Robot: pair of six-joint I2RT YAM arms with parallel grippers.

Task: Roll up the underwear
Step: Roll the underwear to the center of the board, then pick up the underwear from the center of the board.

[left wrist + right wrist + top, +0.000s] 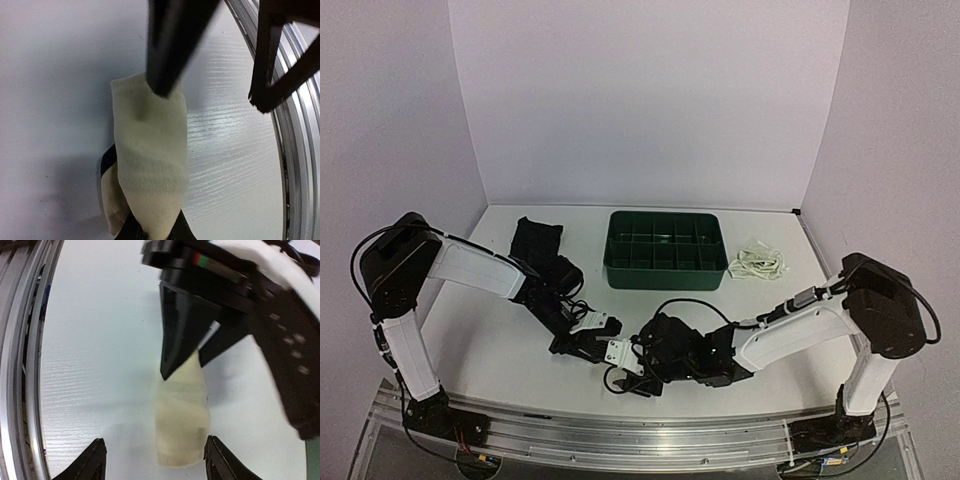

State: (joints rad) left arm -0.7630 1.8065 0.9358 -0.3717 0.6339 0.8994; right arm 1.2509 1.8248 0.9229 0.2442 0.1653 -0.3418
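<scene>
The cream underwear with black trim lies rolled into a short tube on the white table, also seen in the right wrist view. My left gripper is shut on one end of it; in the right wrist view it pinches the far end. My right gripper is open, its fingertips either side of the roll's near end, not touching. In the top view both grippers, left and right, meet at the table's front centre and hide the roll. The black underwear lies back left, the white one back right.
A green divided tray stands at the back centre between the two other garments. The table's metal front rail runs close in front of the grippers and shows in both wrist views. Black cables loop around the right arm's wrist.
</scene>
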